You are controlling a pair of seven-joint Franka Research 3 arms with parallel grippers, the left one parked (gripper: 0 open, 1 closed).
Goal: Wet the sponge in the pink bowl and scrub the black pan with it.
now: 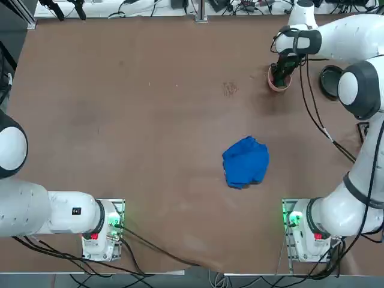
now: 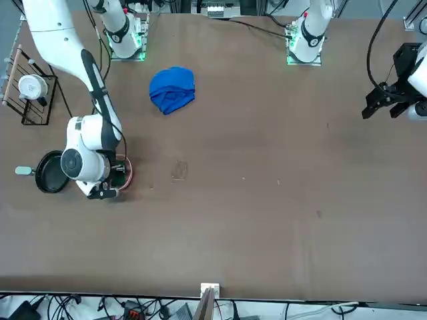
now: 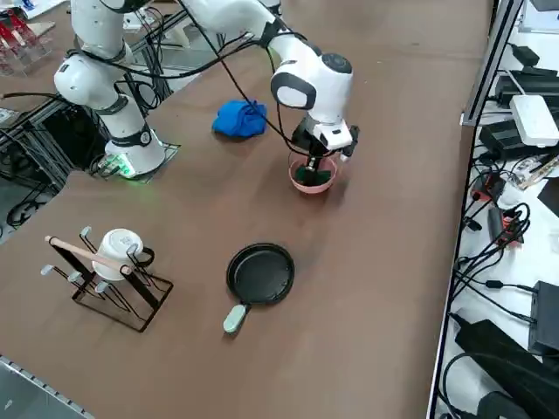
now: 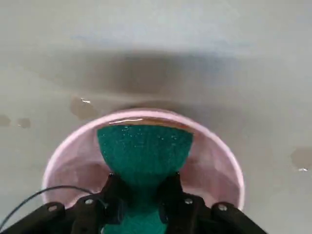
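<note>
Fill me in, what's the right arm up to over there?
The right gripper is down at the pink bowl, its fingers pinching the green sponge from both sides, with the sponge inside the bowl. Drops of liquid show on the tabletop around it. The black pan sits apart on the table, with nothing touching it, so this looks like the wetting part, with no scrubbing going on. A blue cloth lies bunched up elsewhere.

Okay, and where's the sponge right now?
The right wrist view shows the sponge inside the pink bowl, pinched between the right gripper's fingers; in the right side view, that bowl sits beyond the black pan.
</note>
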